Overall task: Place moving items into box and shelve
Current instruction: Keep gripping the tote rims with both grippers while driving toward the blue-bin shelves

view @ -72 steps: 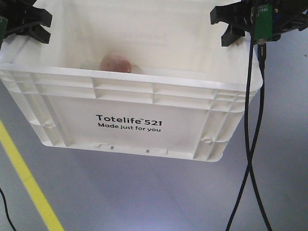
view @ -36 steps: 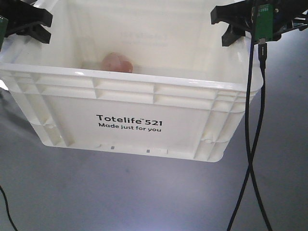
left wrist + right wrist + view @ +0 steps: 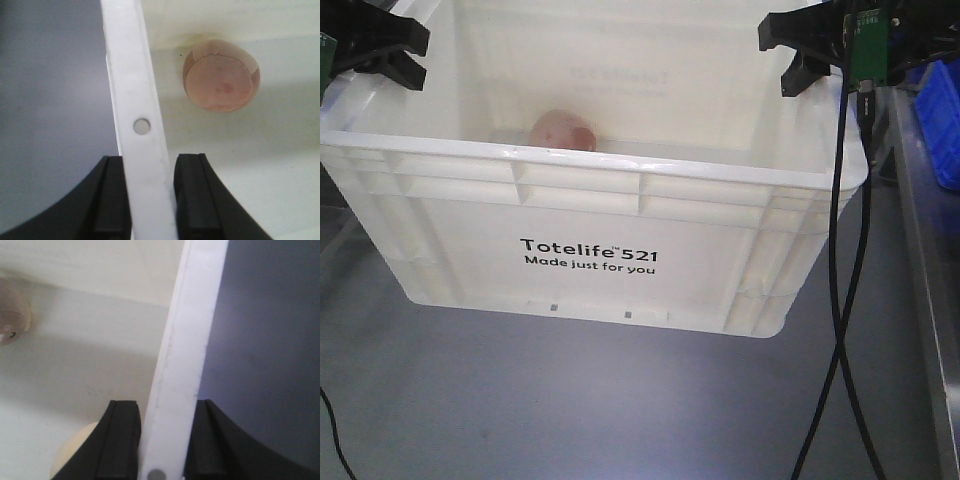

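Observation:
The cream-white box (image 3: 590, 250), printed "Totelife 521", hangs above the grey floor between my two grippers. My left gripper (image 3: 380, 45) is shut on the box's left rim (image 3: 135, 90), one finger on either side of the wall (image 3: 148, 165). On the right side, the right gripper (image 3: 810, 50) is shut on the right rim (image 3: 192, 320) in the same way (image 3: 165, 407). A pinkish-brown ball (image 3: 563, 131) lies on the box floor (image 3: 221, 75). The right wrist view shows that ball at its left edge (image 3: 10, 315) and a cream round item (image 3: 72, 452) by the inner finger.
A blue bin (image 3: 945, 120) sits at the right edge on a grey metal surface (image 3: 920, 300) that runs down the right side. Two black cables (image 3: 845, 300) hang from the right arm in front of the box's right corner.
The background has shifted: the yellow floor line on the left is gone and the blue bin and metal surface have come into view on the right. The box stays held the same way.

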Robot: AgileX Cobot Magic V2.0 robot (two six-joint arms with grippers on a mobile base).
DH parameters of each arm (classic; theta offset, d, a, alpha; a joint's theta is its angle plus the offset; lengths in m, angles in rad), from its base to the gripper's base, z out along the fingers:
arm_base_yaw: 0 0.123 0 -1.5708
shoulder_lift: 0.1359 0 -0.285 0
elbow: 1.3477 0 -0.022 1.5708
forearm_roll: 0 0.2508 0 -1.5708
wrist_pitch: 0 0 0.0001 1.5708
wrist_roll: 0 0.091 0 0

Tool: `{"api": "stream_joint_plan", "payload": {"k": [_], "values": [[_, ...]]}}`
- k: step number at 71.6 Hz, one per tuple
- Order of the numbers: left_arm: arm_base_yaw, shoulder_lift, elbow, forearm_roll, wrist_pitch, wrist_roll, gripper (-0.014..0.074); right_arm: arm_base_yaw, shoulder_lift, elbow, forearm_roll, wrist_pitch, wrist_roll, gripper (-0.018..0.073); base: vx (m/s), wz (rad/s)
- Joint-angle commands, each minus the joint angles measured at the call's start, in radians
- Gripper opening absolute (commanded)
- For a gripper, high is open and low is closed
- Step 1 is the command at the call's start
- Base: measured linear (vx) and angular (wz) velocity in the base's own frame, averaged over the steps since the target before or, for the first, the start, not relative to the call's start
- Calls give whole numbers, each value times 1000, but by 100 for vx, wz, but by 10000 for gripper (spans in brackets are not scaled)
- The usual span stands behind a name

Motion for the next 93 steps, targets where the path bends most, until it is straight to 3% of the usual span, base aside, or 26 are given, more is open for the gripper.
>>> {"api": "stream_joint_plan", "payload": {"k": [1, 39, 93], "values": [[-15, -59, -42, -137, -108, 8, -17, 11, -56, -44, 100, -120, -31, -12, 27, -50], [-15, -59, -42, -137, -108, 8, -17, 11, -56, -44, 100, -119, -31, -12, 30, -36], [-15, -59, -42, -138, -106, 8, -17, 11, -56, -44, 99, -114, -31, -12, 39, -5]]}}
